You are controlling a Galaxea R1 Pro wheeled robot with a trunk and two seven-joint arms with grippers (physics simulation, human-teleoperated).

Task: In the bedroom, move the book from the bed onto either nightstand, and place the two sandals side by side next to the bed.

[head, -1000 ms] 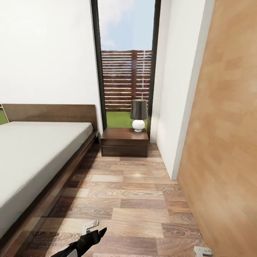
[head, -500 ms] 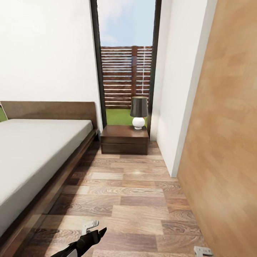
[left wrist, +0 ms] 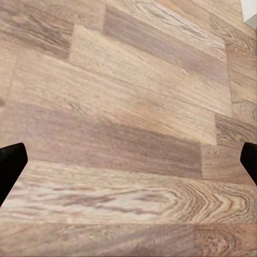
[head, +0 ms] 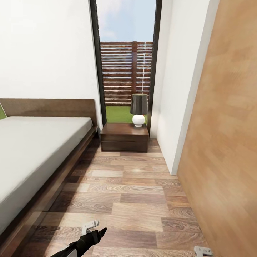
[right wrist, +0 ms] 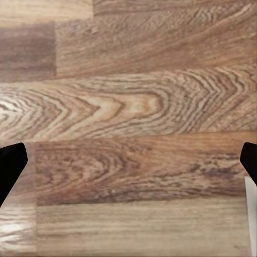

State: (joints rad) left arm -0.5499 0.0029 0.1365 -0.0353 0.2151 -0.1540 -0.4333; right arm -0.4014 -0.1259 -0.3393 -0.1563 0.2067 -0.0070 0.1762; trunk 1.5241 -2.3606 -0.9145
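I am in the bedroom, on its wood-plank floor. The bed, with a pale grey mattress and a brown headboard, runs along the left. The nightstand, dark brown with two drawer fronts, stands past the bed's head in front of the tall glass door. The book and the two sandals are out of view. My left gripper hangs low over the floor beside the bed. In the left wrist view its fingertips sit far apart over bare planks. My right gripper is likewise open above the floor.
A lamp with a dark shade and a white base stands on the nightstand's right end. A white wall corner and a light wood panel close in the right side. The floor lane between bed and panel runs up to the nightstand.
The whole head view has shifted slightly, so the camera has moved; bed and nightstand sit a little higher in the picture. Both grippers hold the same pose.
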